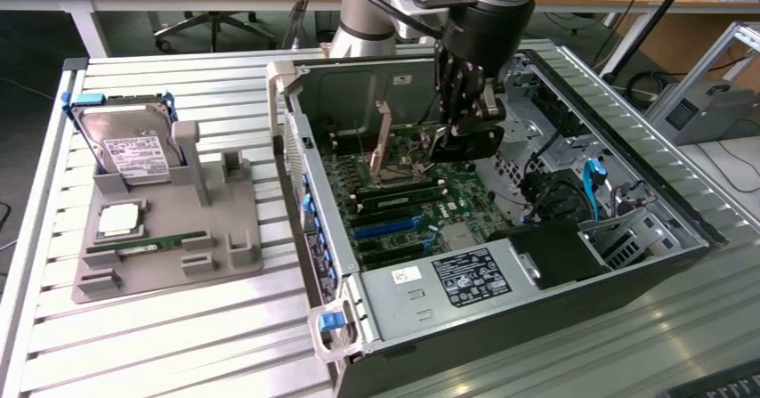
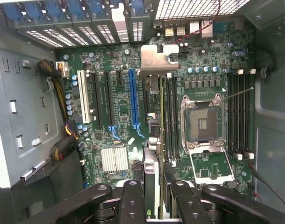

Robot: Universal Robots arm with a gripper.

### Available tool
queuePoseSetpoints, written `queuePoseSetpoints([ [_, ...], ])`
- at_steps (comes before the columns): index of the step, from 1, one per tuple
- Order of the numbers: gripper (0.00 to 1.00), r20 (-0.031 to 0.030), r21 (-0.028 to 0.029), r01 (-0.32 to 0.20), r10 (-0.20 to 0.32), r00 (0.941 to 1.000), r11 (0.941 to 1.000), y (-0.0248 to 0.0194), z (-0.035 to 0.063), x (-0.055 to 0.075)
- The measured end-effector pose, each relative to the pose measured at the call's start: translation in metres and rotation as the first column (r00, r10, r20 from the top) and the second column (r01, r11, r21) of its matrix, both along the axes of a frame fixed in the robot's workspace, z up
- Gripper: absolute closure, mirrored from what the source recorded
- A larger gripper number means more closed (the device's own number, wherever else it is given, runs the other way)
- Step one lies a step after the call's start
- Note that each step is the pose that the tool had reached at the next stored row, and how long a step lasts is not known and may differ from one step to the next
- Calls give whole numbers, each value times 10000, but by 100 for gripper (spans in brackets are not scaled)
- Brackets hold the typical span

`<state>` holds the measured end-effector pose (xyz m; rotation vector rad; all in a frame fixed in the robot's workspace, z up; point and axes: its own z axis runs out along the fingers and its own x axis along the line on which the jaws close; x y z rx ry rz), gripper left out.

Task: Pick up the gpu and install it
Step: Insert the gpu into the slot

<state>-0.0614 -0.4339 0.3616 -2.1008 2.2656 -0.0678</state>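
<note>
On the exterior view's left, a grey fixture (image 1: 166, 229) holds a hard drive (image 1: 128, 153) and RAM stick (image 1: 149, 244). Inside the open computer case (image 1: 392, 327), the gripper (image 1: 457, 135) is clamped on the gpu (image 2: 150, 140), held edge-on above the motherboard (image 2: 109, 107); its lower edge is hidden.

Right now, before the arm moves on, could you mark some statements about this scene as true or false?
1. The gripper is shut on the gpu. True.
2. The gpu lies on the gray holder. False: it is held inside the computer case, at the motherboard.
3. The hard drive sits in the gray holder. True.
4. The case's side is closed. False: it is open.
</note>
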Motion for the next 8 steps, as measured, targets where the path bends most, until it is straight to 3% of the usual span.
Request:
queuePoseSetpoints([
  [8, 73, 0, 0, 0, 0, 10000, 10000, -18, -13, 0],
])
